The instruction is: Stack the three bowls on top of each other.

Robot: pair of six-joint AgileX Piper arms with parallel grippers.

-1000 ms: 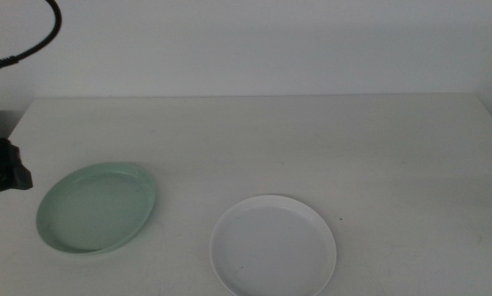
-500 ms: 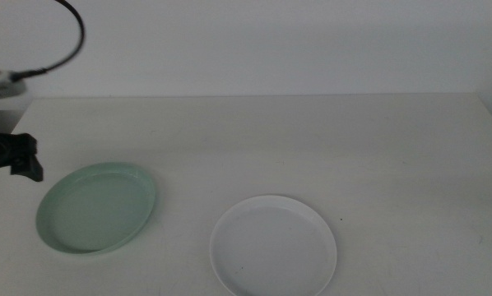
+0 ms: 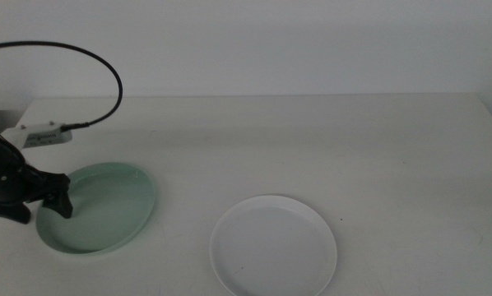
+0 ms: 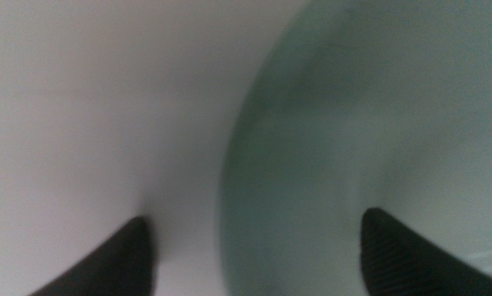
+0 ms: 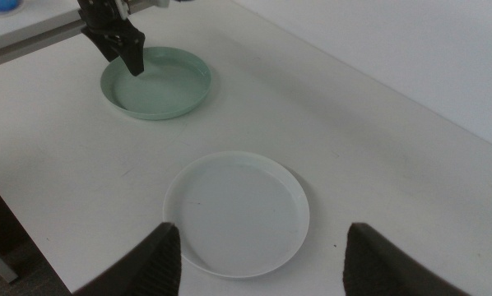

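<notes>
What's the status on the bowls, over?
Left gripper open, jaws straddling mint green bowl's rim. Right gripper open, waiting to the right of white bowl. Grey bowl not in view. Nothing stacked.

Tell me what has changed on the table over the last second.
The left pincer has come in from the table's left edge and down to the pale mint green shallow plastic bowl, open, straddling its near-left rim. Nothing is gripped yet. That bowl, the white shallow plastic bowl and the waiting right pincer have not moved.

Blurred mint green bowl (image 4: 353, 131) rim between parted left hand (image 4: 254, 251) jaws.
</notes>
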